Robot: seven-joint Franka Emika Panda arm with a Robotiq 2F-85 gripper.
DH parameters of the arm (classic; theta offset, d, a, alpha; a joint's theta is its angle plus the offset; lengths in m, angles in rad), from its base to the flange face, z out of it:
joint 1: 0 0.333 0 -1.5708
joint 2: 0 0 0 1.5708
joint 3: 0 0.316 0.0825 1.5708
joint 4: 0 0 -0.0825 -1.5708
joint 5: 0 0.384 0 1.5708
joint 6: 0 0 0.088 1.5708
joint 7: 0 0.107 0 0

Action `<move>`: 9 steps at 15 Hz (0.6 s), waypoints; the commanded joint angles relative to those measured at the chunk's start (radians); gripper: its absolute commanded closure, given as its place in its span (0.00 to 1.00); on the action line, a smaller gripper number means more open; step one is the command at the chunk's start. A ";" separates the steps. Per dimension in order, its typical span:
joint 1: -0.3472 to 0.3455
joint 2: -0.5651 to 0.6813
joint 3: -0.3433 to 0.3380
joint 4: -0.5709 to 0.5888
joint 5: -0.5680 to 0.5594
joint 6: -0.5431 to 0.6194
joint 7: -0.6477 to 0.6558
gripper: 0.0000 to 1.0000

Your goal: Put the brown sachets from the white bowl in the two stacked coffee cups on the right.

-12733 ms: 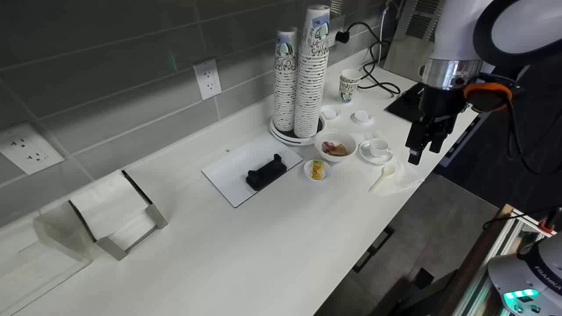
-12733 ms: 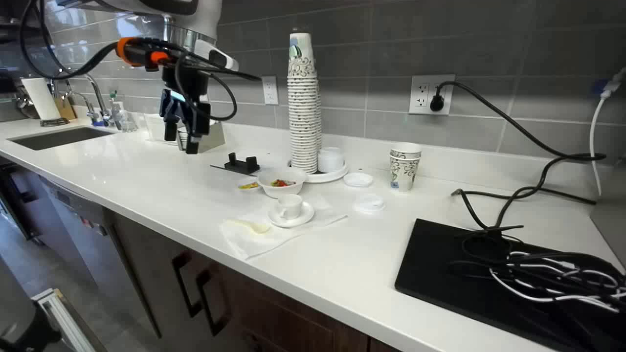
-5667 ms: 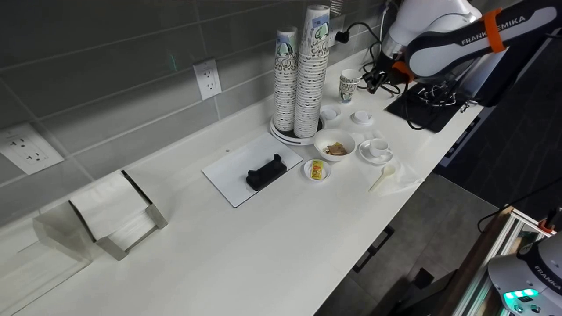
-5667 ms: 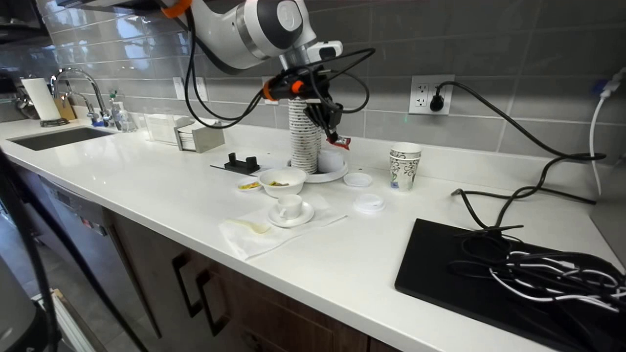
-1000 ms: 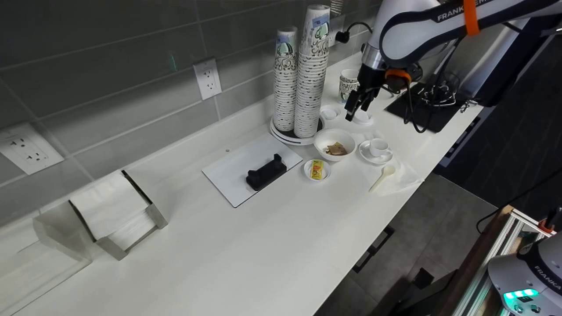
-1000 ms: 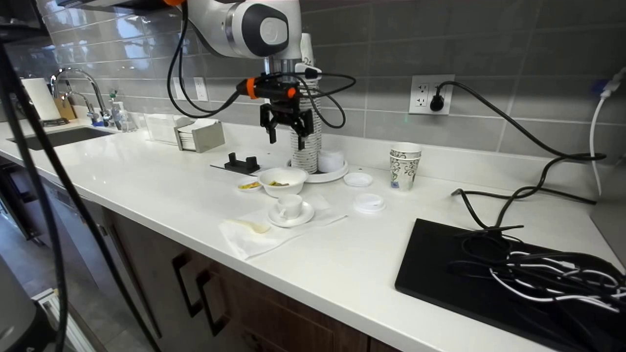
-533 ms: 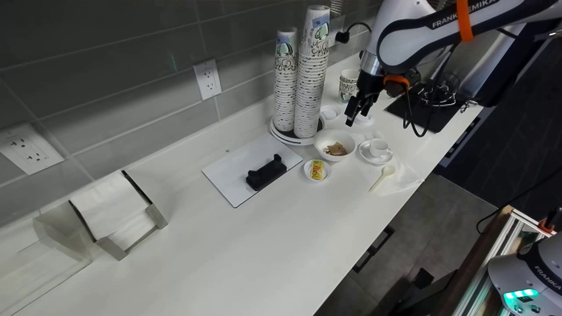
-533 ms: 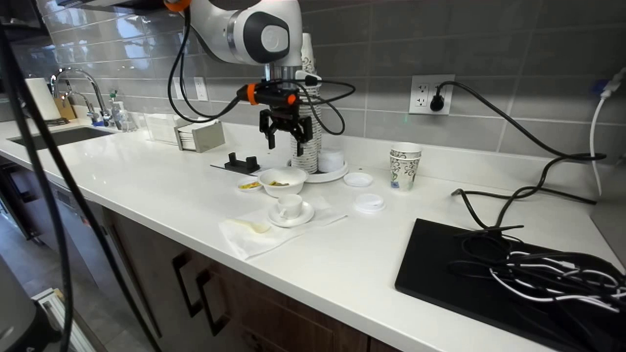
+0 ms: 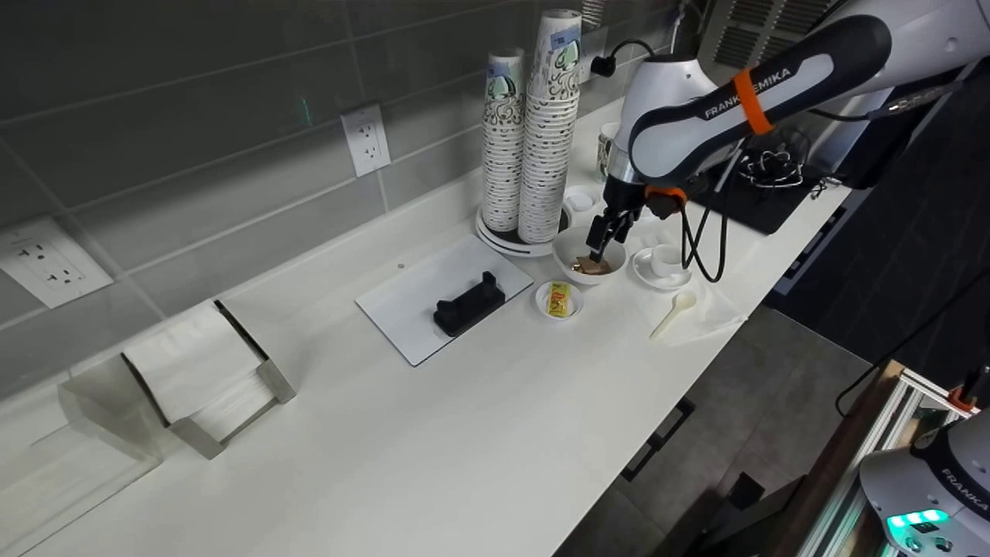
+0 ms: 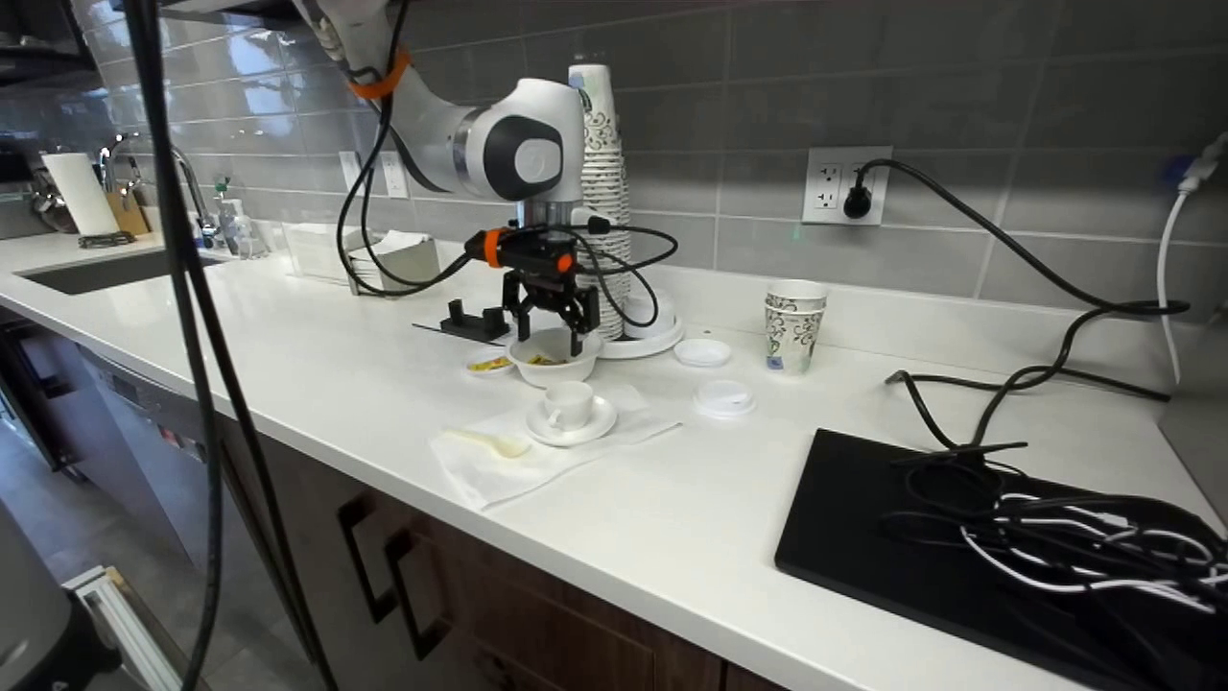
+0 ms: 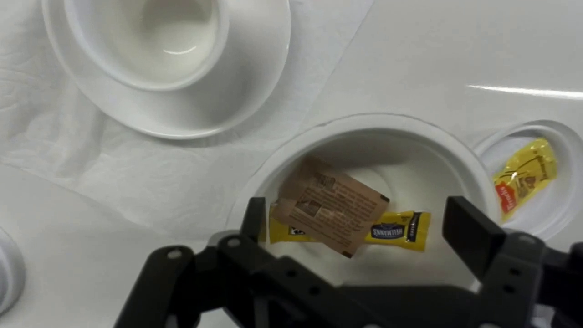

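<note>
Hovering with the gripper (image 11: 357, 221) spread wide and clamped on nothing, at the mouth of the white bowl (image 11: 421, 155). Below, between the fingers (image 11: 254, 219) in the wrist view: a brown sachet (image 11: 337, 205), nearer the finger on the left of that view. Nearly square, with the longer edge slanting down to the right, askew to the closing line. Perhaps with another beneath; cannot tell. Made of flat, matte, printed paper, likely to buckle when pinched. Crossed underneath by a narrow, slick yellow packet (image 11: 401, 230), lying almost along the closing line and so at risk of coming up too. Beside the bowl, a shallow dish (image 11: 555, 200) with a glossy yellow packet (image 11: 526, 175) inside. Near, on a crinkled napkin (image 11: 136, 191), a smooth white cup (image 11: 155, 52) on a saucer (image 11: 246, 77). Farther out, well apart to the right in an exterior view, upright and scroll-patterned: the two stacked coffee cups (image 10: 794, 328).
</note>
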 commanded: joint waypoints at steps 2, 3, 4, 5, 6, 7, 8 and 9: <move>0.004 0.051 0.017 0.017 0.002 0.071 0.010 0.00; 0.004 0.058 0.019 0.018 0.001 0.077 0.010 0.00; 0.006 0.065 0.018 0.018 -0.005 0.089 0.014 0.11; 0.006 0.071 0.019 0.017 -0.006 0.105 0.012 0.19; 0.010 0.078 0.016 0.014 -0.018 0.129 0.017 0.25; 0.008 0.084 0.020 0.013 -0.015 0.145 0.010 0.30; 0.009 0.091 0.020 0.011 -0.017 0.168 0.009 0.34; 0.010 0.097 0.021 0.012 -0.018 0.182 0.007 0.38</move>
